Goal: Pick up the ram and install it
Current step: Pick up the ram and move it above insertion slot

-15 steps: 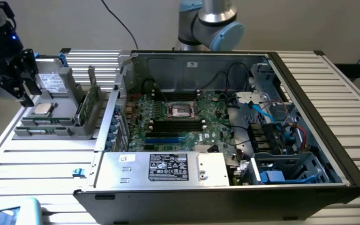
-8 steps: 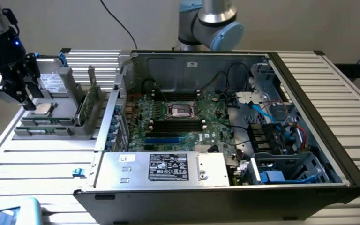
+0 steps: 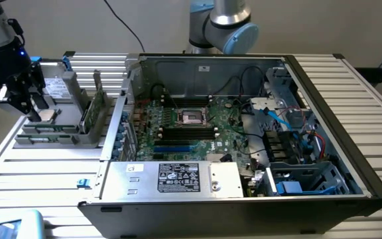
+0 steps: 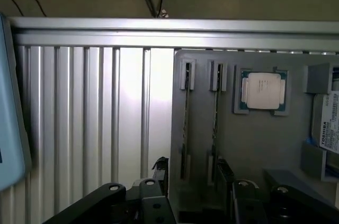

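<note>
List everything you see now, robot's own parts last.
computer case: one, black, on the table
motherboard: one, green, inside the case
power supply: one, silver, inside the case
holder: one, grey, exterior view's left of the case
ram: two, green, on edge in the holder
wider card: one, green, on edge beside the ram
processor chip: one, silver, flat in the holder
hard drive: one, white label, in the holder
table: one, silver, slatted
arm: one, grey, blue cap, behind the case
hand: one, black, open, above the holder

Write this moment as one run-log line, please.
gripper: open, empty | position: over grey holder | ram: standing in holder slots, not gripped | computer case: open
</note>
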### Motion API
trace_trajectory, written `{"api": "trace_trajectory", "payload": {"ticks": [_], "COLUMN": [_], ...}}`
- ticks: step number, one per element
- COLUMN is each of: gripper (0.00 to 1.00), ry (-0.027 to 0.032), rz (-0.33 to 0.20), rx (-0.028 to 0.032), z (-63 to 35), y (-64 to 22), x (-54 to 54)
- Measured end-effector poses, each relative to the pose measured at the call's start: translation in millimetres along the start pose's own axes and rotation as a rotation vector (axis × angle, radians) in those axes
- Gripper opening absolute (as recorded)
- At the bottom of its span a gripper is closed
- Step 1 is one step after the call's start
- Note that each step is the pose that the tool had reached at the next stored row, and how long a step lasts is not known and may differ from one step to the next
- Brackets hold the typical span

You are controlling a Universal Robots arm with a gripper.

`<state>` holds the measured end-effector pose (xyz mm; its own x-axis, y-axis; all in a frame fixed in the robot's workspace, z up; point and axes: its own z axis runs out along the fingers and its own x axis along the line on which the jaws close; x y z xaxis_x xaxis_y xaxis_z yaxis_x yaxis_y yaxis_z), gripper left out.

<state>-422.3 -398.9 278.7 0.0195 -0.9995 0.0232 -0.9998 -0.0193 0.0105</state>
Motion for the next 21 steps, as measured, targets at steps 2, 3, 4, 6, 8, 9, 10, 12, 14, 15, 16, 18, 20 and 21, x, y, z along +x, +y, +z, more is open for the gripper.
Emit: {"api": "trace_trajectory", "payload": {"ticks": [2, 3, 4, 6, 8, 9, 10, 12, 14, 15, 16, 18, 20, 21], "gripper": [0.49, 0.49, 0.49, 0.49, 0.49, 0.49, 0.49, 0.49, 0.49, 0.49, 0.49, 0.49, 0.49, 0.49], "ry": [-0.0001, -0.0001, -0.0001, 0.0000, 0.0000, 0.0000, 0.0000, 0.0000, -0.0001, -0.0001, -0.0001, 0.0000, 0.0000, 0.0000], "rz": [0.000, 0.000, 0.000, 0.000, 0.000, 0.000, 0.000, 0.000, 0.000, 0.000, 0.000, 0.000, 0.000, 0.000], "rx": [0.0001, 0.0002, 0.0003, 0.0001, 0.0001, 0.0001, 0.0001, 0.0002, 0.0002, 0.0002, 0.0002, 0.0002, 0.0001, 0.0000], "z": [3.7, 5.5, 7.3, 10.9, 14.5, 16.5, 18.2, 21.9, 25.6, 27.4, 29.2, 32.7, 35.8, 36.1], "y": [-0.1, -0.1, -0.1, -0.1, -0.2, -0.2, -0.2, -0.2, -0.4, -0.4, -0.3, -0.3, -0.3, -0.3], "x": [0.1, 0.1, 0.0, 0.0, -0.1, -0.2, -0.2, -0.2, 0.3, 0.8, 1.1, 1.2, 1.2, 1.3]}}
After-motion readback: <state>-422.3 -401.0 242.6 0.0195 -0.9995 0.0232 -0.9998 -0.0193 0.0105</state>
